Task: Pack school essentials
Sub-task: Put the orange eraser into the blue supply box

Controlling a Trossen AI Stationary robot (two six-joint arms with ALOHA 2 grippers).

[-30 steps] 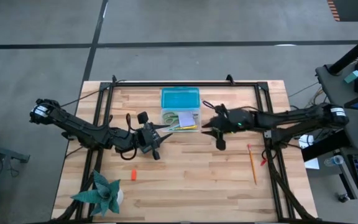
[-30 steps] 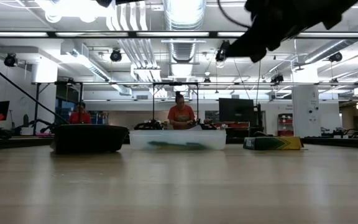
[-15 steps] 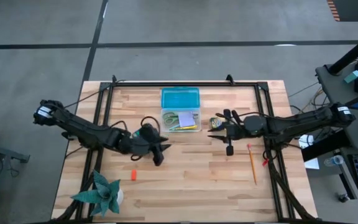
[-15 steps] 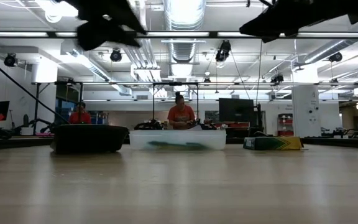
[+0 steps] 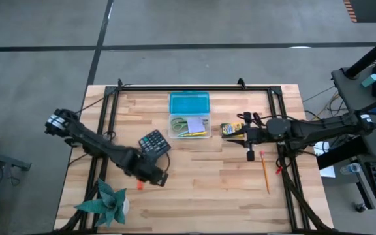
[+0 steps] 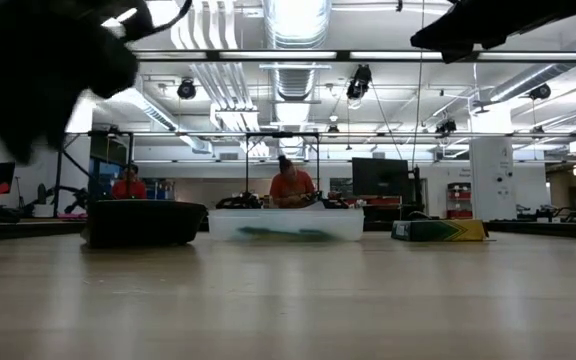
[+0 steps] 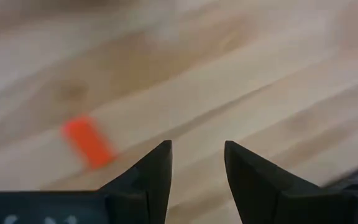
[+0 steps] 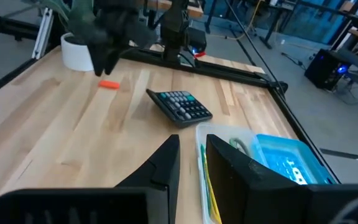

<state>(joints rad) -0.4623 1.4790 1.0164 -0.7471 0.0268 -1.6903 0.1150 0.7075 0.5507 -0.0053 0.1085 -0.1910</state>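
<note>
Nearest the table's front edge, the left gripper (image 5: 154,176) hovers low over the wood, its fingers (image 7: 151,171) slightly apart and empty; the orange eraser (image 7: 89,141) lies on the boards just beside them, at about 10 o'clock of the fingertips in the left wrist view. From above, the eraser (image 5: 139,185) is almost hidden at the gripper's edge, with the green plant decoration (image 5: 108,202) near it at 8 o'clock. A dark calculator (image 5: 154,143) rests farther back. At table centre sits the clear box (image 5: 189,125), holding scissors, a lavender pad and pencils, its blue lid (image 5: 188,103) open behind it at 12 o'clock. The right gripper (image 5: 248,136) hangs at 3 o'clock of the box, fingers (image 8: 163,165) narrowly apart, holding nothing, by the crayon pack (image 5: 230,128). A loose pencil (image 5: 264,172) lies at its 5 o'clock. Only the low view shows people (image 6: 291,187) seated beyond the table.
</note>
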